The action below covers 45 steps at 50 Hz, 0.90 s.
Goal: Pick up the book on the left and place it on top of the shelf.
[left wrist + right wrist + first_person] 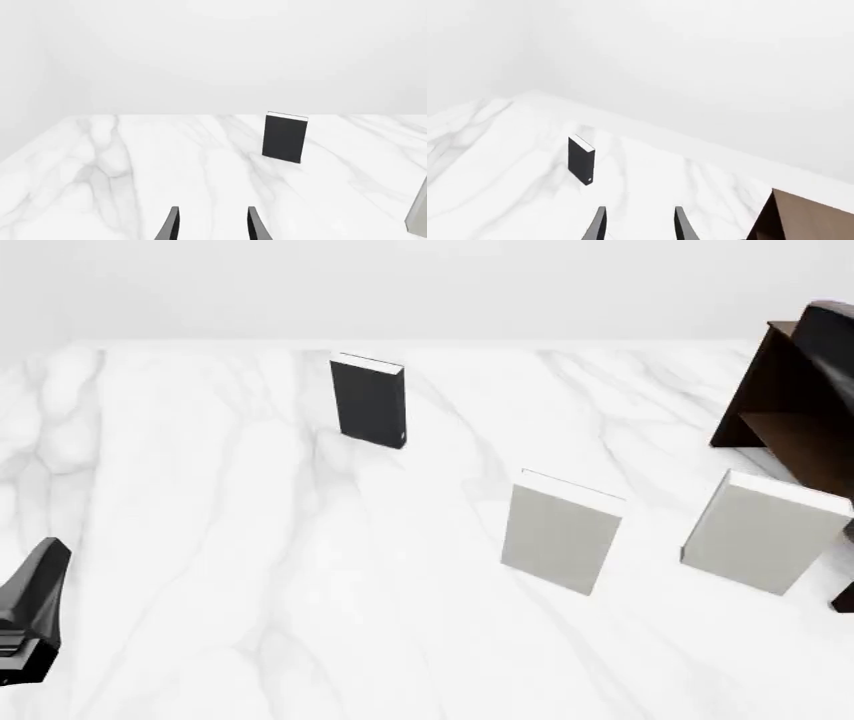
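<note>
book (370, 400) far left (upright), shelf (798, 405) right

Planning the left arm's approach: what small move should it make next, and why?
Probably ease the left gripper forward toward the book. Its jaws stand open and empty, and the book stands upright on the table, well ahead and untouched.

Shelf (798, 410) cropped at right edge

No readable text, label, brand, number or sign anywhere. Plain dark cover on the book (370, 401), blank fronts on the 2 grey-white books (562, 532), bare wood on the shelf (798, 400).
</note>
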Motion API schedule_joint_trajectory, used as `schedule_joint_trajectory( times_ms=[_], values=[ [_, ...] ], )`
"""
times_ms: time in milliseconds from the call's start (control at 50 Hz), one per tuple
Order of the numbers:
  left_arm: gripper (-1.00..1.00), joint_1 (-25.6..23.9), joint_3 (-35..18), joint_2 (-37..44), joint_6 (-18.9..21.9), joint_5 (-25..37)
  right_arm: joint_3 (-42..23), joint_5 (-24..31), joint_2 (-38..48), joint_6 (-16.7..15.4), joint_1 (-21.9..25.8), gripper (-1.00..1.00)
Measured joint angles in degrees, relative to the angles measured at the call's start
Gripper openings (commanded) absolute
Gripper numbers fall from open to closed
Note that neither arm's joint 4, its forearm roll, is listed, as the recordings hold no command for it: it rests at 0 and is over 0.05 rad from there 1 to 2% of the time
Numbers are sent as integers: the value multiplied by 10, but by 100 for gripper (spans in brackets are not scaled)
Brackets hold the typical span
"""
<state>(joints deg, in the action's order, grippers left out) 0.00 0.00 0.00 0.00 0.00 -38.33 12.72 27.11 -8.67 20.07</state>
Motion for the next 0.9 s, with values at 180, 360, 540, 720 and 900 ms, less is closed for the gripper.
schedule_joint_trajectory(
  times_ms=[180, 360, 540, 720, 900],
  values=[
    [100, 0, 0, 0, 0, 0, -31, -10, 60, 3, 30, 100],
    [100, 0, 0, 0, 0, 0, -55, -33, 122, 3, 47, 100],
    [100, 0, 0, 0, 0, 0, -74, -61, 186, 4, 56, 100],
    [100, 0, 0, 0, 0, 0, -98, -88, 255, 3, 67, 100],
    [100, 0, 0, 0, 0, 0, -126, -114, 326, 2, 81, 100]
  ],
)
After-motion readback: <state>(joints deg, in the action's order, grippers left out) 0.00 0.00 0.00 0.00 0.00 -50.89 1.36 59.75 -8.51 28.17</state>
